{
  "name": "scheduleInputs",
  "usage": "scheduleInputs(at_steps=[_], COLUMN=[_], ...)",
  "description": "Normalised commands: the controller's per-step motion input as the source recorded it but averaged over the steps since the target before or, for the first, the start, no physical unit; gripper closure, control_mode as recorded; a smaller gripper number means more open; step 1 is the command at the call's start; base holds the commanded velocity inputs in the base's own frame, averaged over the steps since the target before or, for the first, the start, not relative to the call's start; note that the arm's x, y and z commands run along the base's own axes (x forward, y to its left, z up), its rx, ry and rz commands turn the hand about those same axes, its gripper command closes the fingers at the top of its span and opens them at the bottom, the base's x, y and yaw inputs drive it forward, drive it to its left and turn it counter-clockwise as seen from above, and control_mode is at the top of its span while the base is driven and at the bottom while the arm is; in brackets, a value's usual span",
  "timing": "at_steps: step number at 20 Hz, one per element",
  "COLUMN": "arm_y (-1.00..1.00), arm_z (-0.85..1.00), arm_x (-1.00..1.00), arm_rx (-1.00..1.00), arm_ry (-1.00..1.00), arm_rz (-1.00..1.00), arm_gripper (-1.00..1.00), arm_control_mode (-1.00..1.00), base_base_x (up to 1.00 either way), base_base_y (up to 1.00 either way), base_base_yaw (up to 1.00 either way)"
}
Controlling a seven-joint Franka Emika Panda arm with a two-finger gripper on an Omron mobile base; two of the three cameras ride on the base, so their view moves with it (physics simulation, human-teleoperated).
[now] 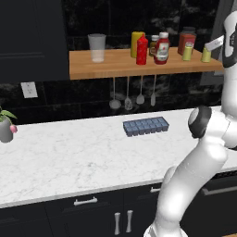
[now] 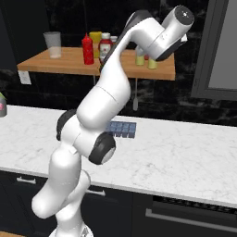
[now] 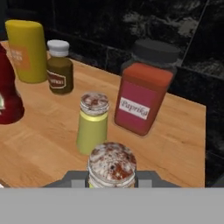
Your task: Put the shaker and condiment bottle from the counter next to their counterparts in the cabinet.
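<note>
Now arm raised high, claw [image 3: 112, 186] clamped on shaker [image 3: 112, 165] above cabinet [image 3: 48, 144].

My arm [image 2: 99, 111] is glossy white all over, built from fat rounded tube sections. Dark grey-black rings and round caps mark each joint [image 2: 102, 149]. Its wrist end [image 2: 178, 21] is a white cylinder with a dark disc face. I see no cables.

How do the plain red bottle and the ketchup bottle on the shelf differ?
The plain red bottle has a red tapered cap and no label; the ketchup bottle has a white cap and a label. The plain one is slimmer, the ketchup bottle broader. Both are red and stand upright, close together, on the wooden shelf.
</note>
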Motion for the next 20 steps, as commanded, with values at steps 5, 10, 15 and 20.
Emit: scheduleInputs(at_steps=[5,10,15,20], arm_y=[-0.07,-0.01,-0.05,-0.18], arm_z=[0.05,0.08,0.08,0.07], arm_x=[0.17,0.26,0.30,0.34], arm_rx=[0.00,0.00,0.01,0.03], arm_ry=[0.05,0.10,0.11,0.10], arm_rz=[0.00,0.00,0.00,0.00], arm_gripper=[1.00,1.00,1.00,1.00], arm_control_mode=[-1.00,-1.00,-1.00,-1.00], base_base_x=[0.00,0.00,0.00,0.00], base_base_y=[0.00,0.00,0.00,0.00], base_base_yaw=[0.00,0.00,0.00,0.00])
